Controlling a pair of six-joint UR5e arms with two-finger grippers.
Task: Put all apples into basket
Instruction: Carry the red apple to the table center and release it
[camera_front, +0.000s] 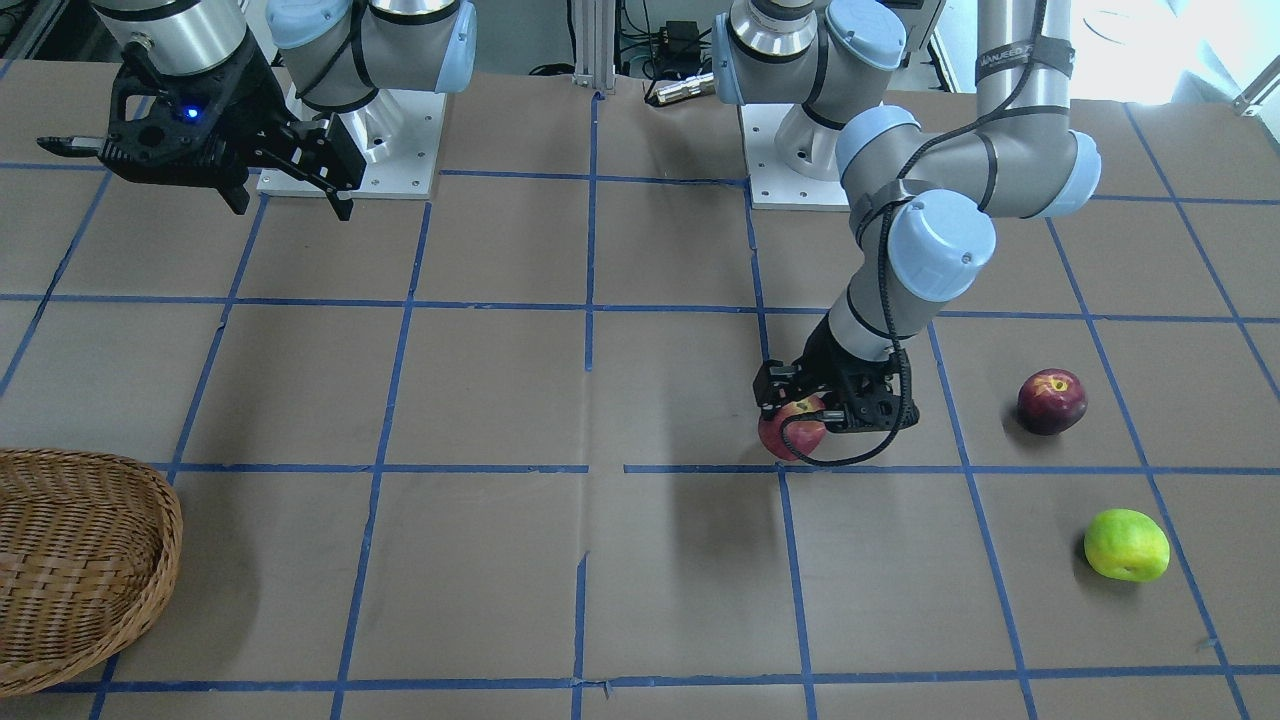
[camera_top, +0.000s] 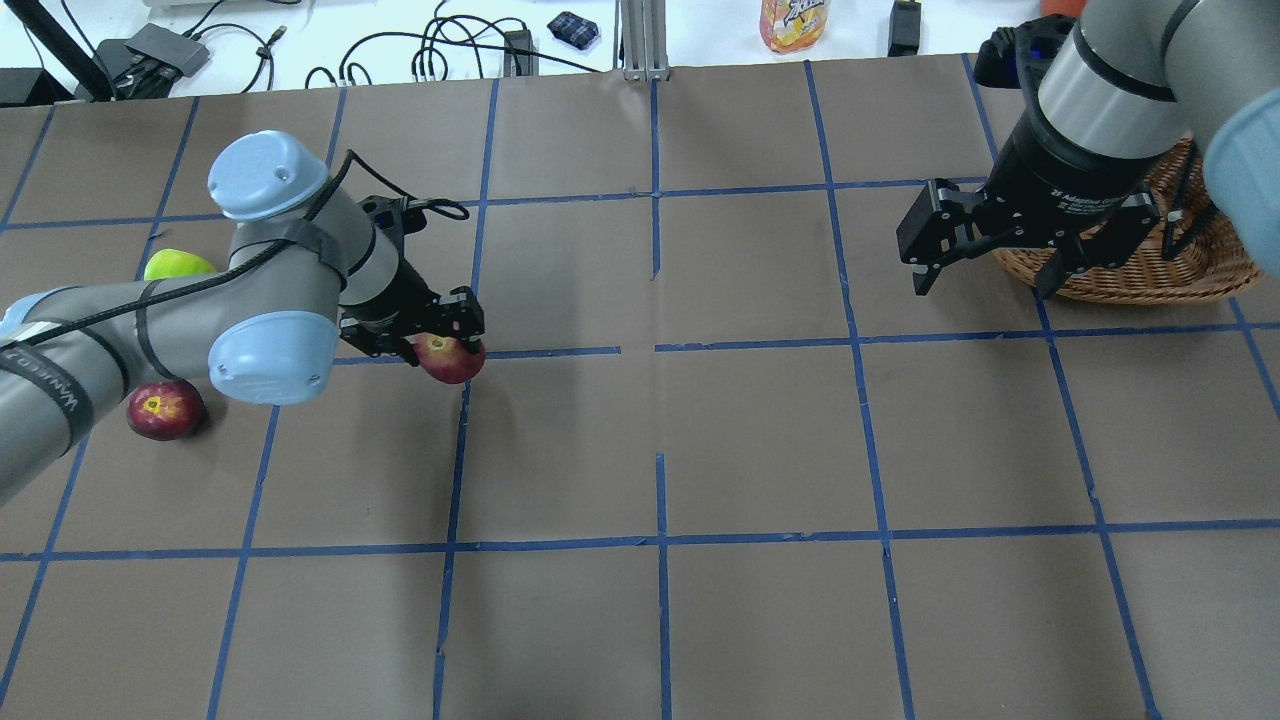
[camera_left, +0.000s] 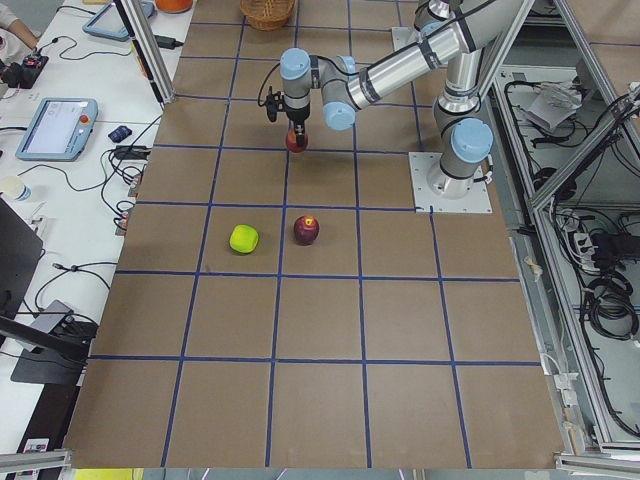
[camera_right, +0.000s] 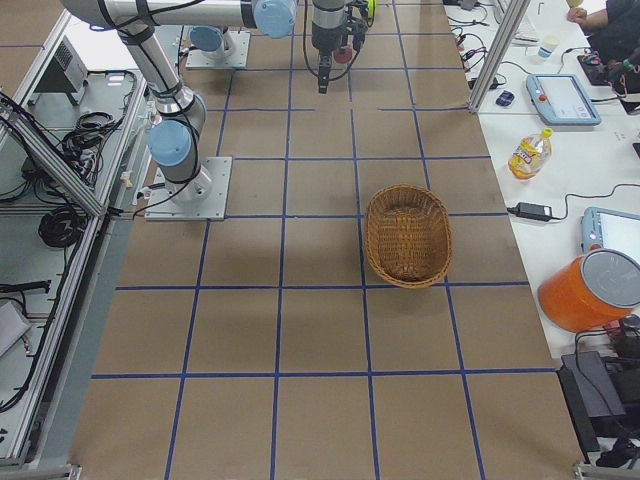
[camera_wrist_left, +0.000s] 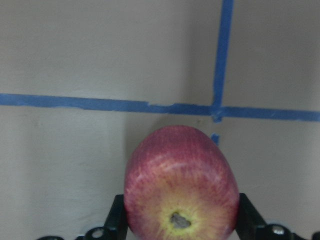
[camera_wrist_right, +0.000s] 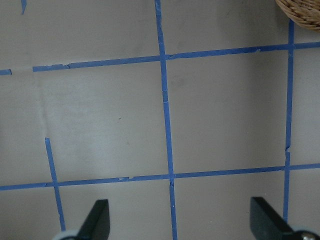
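My left gripper (camera_front: 803, 418) is shut on the red, yellow-streaked apple (camera_front: 788, 433) near the table's middle. The left wrist view shows that apple (camera_wrist_left: 181, 180) held between both fingers over a blue tape crossing. The maroon apple (camera_front: 1051, 400) and the yellow-green apple (camera_front: 1126, 545) lie on the table beyond the left arm's outer side; both also show in the overhead view, maroon (camera_top: 163, 409) and green (camera_top: 175, 264). The wicker basket (camera_top: 1130, 275) sits on the right arm's side. My right gripper (camera_top: 982, 285) hangs open and empty above the table beside the basket.
The table is brown board with a blue tape grid (camera_top: 658, 350). Both arm bases (camera_front: 350, 150) stand at the robot's edge. A bench with cables, a bottle (camera_top: 795, 22) and tablets runs along the far side. The basket's rim (camera_wrist_right: 300, 12) shows in the right wrist view's corner.
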